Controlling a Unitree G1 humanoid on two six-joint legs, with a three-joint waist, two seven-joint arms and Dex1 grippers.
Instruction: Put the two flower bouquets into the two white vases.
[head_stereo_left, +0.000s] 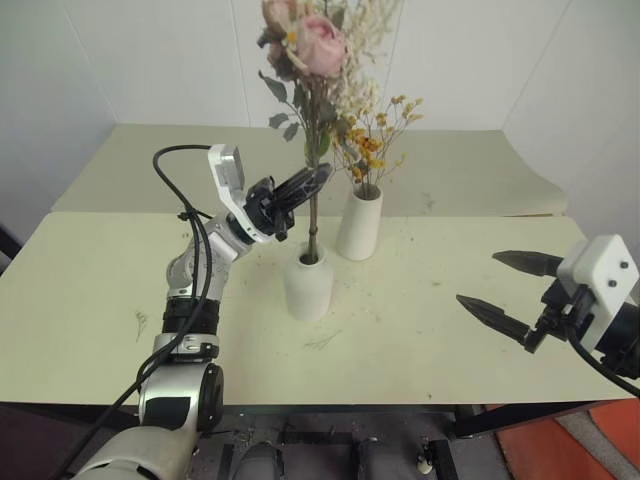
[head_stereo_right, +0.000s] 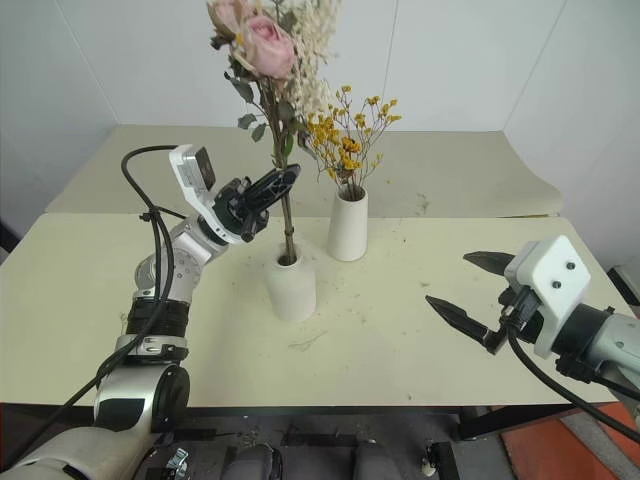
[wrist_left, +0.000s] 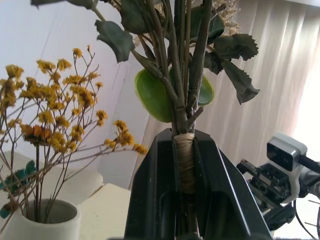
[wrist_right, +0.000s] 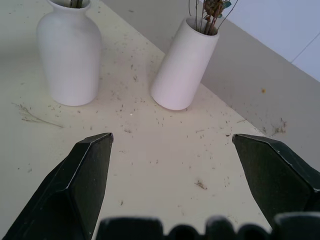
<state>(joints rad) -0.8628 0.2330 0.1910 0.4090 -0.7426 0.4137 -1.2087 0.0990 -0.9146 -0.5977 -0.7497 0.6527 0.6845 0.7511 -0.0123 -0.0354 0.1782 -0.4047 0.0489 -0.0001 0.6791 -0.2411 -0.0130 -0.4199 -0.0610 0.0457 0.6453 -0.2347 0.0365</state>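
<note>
Fuller pink-and-cream bouquet (head_stereo_left: 318, 45), stems in the shorter white bottle vase (head_stereo_left: 308, 286), is clenched by the raised left gripper (head_stereo_left: 312, 180); right gripper (head_stereo_left: 510, 290) hovers released.

The pink-and-cream bouquet (head_stereo_left: 318, 60) is cut off by the upper picture edge; its stem ends are hidden inside the shorter vase (head_stereo_left: 308, 285).

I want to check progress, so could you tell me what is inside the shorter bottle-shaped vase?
The pink-and-cream bouquet's bound stems enter the neck of the shorter vase, with the left gripper shut on them. How deep they reach is hidden.
</note>
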